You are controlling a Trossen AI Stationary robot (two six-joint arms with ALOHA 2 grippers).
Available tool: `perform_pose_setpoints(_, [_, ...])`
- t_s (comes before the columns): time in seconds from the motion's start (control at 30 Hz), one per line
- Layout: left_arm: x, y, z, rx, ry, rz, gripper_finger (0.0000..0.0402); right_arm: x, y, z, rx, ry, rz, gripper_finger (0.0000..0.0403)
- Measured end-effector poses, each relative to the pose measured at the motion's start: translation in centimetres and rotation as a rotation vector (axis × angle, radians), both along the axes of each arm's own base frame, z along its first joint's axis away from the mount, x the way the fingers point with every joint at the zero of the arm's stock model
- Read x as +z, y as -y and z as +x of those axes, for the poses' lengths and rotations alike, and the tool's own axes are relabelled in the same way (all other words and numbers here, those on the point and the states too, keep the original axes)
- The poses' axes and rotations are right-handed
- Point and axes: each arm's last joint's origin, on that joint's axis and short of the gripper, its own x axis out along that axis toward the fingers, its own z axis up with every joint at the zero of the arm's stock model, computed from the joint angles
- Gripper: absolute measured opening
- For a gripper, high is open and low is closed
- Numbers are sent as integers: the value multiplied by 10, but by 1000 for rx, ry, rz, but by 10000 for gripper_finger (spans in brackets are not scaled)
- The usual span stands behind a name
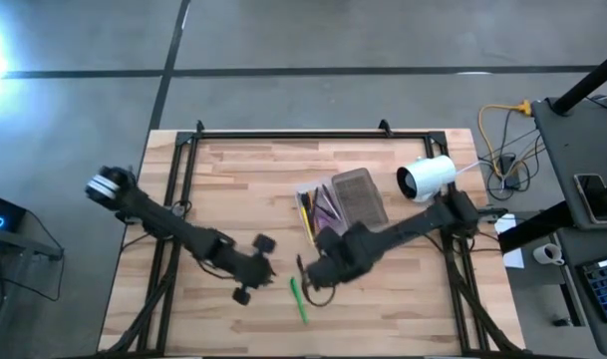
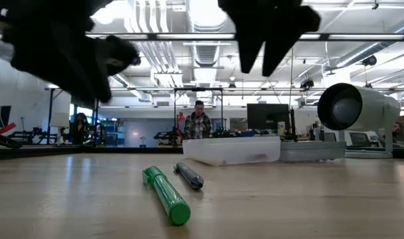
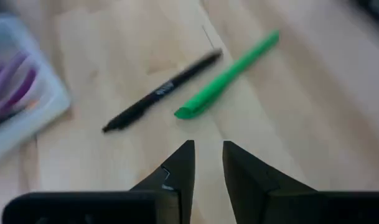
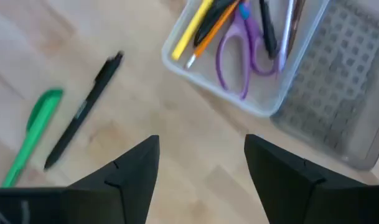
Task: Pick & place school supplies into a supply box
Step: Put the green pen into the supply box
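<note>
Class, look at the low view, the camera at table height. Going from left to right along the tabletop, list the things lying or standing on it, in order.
green pen → black pen → supply box → its open lid → white camera.

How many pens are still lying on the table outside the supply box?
2. A green pen and a black pen lie side by side on the bare wood, a little way from the supply box. In the high view the right arm may hide others.
</note>
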Motion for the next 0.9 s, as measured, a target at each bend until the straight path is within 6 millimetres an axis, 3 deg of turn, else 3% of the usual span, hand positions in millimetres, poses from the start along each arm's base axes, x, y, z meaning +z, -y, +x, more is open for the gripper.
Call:
perform_pose_setpoints(0.23, [-6, 29, 53, -319, -74, 242, 68, -2, -49, -25, 4, 14, 23, 228])
perform_pose_setpoints(0.4, [-5, 35, 78, -396, -74, 252, 68, -1, -77, -43, -56, 83, 11, 227])
perform_pose_setpoints(0.6, [-15, 32, 93, -441, -102, 283, 68, -1, -98, -61, -102, 115, 3, 226])
perform_pose_setpoints(0.9, [-33, 33, 97, -512, -122, 310, 68, -1, -101, -70, -121, 93, -29, 226])
